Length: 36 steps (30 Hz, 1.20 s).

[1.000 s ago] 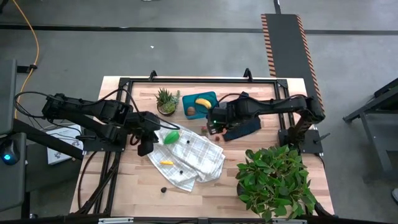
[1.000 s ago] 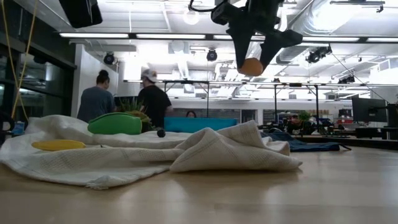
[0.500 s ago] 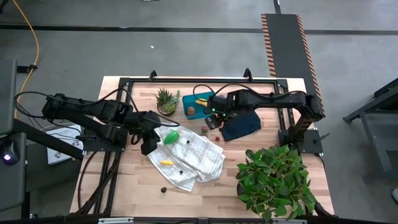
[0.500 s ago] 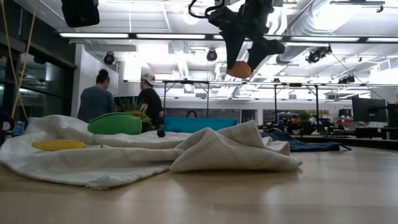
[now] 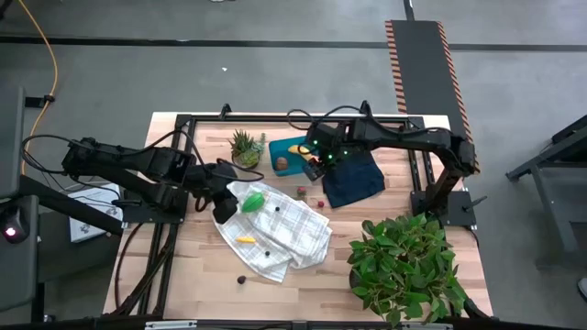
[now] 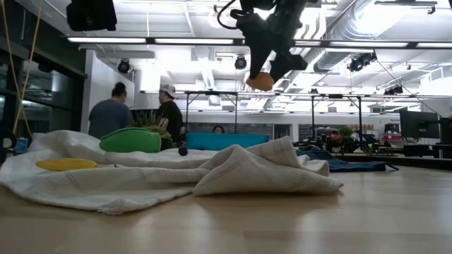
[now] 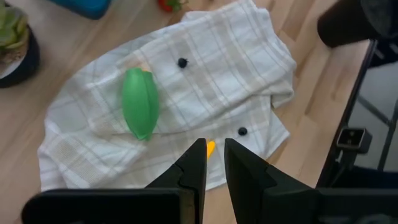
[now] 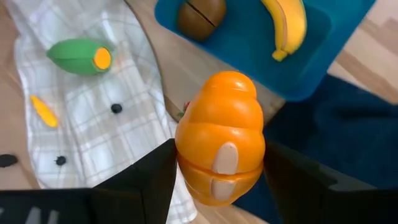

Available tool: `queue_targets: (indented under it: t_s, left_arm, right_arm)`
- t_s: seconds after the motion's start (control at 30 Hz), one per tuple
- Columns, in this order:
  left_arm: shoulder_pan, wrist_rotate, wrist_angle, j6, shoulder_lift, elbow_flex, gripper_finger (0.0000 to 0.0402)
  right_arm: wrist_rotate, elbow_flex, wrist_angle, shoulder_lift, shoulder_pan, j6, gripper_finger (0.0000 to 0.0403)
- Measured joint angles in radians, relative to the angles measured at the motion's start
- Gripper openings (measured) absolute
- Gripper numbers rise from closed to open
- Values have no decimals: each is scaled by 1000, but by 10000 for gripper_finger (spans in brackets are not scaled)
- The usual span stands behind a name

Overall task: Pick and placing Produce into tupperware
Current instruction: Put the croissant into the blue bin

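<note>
The teal tupperware (image 5: pixel 295 152) stands at the far middle of the table and holds a yellow banana (image 8: pixel 286 25) and a brown piece (image 8: pixel 199 15). My right gripper (image 5: pixel 313 167) is shut on an orange piece (image 8: pixel 221 146), high in the air by the tupperware's near right corner. A green piece (image 5: pixel 254 201), a small yellow piece (image 5: pixel 245 238) and dark berries (image 8: pixel 116 108) lie on a white checked cloth (image 5: pixel 280 229). My left gripper (image 5: pixel 223 208) hovers over the cloth's left end with its fingers nearly together, holding nothing. My right gripper pinches the orange piece by its two opposite sides (image 8: pixel 186 155) between its two fingers. The fingers come from above, pointing down. In the low view the piece (image 6: pixel 260 80) sits at their free ends, lifted well clear of the table.
A small spiky potted plant (image 5: pixel 245 147) stands left of the tupperware. A dark navy cloth (image 5: pixel 353 181) lies to its right. A big leafy plant (image 5: pixel 404 266) fills the near right corner. Red berries (image 5: pixel 301 192) and a dark berry (image 5: pixel 241 280) lie on the wood. People stand beyond the table (image 6: pixel 141 113).
My right gripper has carried the orange piece toward the table's far edge and a little left, from over the navy cloth's edge to beside the tupperware, staying high. My left gripper has shifted slightly right, toward the green piece.
</note>
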Motion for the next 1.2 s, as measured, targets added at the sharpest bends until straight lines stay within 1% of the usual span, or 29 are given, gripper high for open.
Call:
queue_targets:
  t_s: [0.3, 0.43, 0.57, 0.8, 1.2]
  left_arm:
    - [0, -76, 0, -134, 0, 0, 46]
    - [0, -103, 0, -182, 0, 0, 46]
    - [0, -107, 0, -213, 0, 0, 46]
    - [0, -107, 0, -219, 0, 0, 46]
    - [0, -108, -3, -217, 0, 0, 46]
  right_arm:
    - [-71, 0, 73, 0, -52, -124, 215]
    - [-100, 0, 113, 0, -74, -152, 215]
    - [-145, 0, 161, 0, -98, -160, 215]
    - [-166, -1, 223, 15, -126, -175, 215]
    - [-185, -1, 292, 91, -157, -175, 215]
